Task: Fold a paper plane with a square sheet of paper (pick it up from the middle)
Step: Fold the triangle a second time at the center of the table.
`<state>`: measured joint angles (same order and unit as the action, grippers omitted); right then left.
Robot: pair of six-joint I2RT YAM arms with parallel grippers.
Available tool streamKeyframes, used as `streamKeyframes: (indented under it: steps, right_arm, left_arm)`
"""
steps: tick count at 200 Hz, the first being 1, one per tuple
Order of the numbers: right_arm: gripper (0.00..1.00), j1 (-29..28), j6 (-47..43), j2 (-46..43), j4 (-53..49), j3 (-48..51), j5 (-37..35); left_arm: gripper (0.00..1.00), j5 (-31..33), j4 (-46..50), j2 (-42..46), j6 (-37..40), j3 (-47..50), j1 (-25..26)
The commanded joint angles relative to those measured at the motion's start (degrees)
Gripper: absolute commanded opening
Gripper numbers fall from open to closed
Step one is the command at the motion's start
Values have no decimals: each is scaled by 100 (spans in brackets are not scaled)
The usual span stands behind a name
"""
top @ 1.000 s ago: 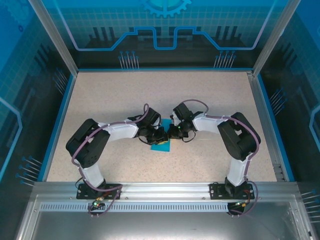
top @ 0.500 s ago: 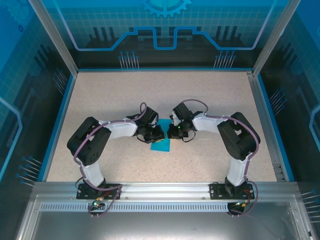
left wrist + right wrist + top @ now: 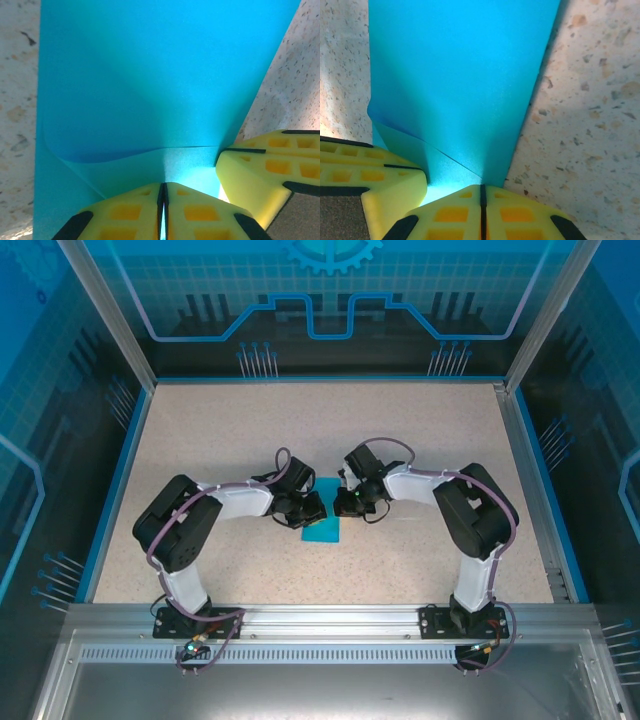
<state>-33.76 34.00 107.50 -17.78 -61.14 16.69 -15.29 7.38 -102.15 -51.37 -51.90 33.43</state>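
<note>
Square sheet of paper (image 3: pixel 322 530) on table (image 3: pixel 200 440), mid-table. Left gripper (image 3: pixel 312 508) over sheet's left side, right gripper (image 3: pixel 347 504) over its right side, tips side by side.

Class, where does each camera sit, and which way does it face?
Top external: above and behind, looking down at the table; both arms show, left claw and right claw both at the teal sheet.
Left wrist: on that wrist, looking along its nearly shut fingers onto the sheet.
Right wrist: the same, past its own shut fingers.
Shared: the sheet and the opposite claw.
</note>
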Motion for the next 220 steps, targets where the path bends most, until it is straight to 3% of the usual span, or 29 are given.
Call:
streamKeyframes:
  steps: [1, 147, 220]
  right_arm:
    - [9, -52, -119, 270, -293, -90, -285]
    - [8, -48, -376, 724, -944, -231, -977]
    - [9, -61, -395, 667, -881, -214, -886]
  left_arm:
    - [13, 362, 418, 99, -72, 146, -90]
    - [15, 469, 651, 177, 413, 32, -914]
    - [18, -532, 382, 797, 792, -117, -878]
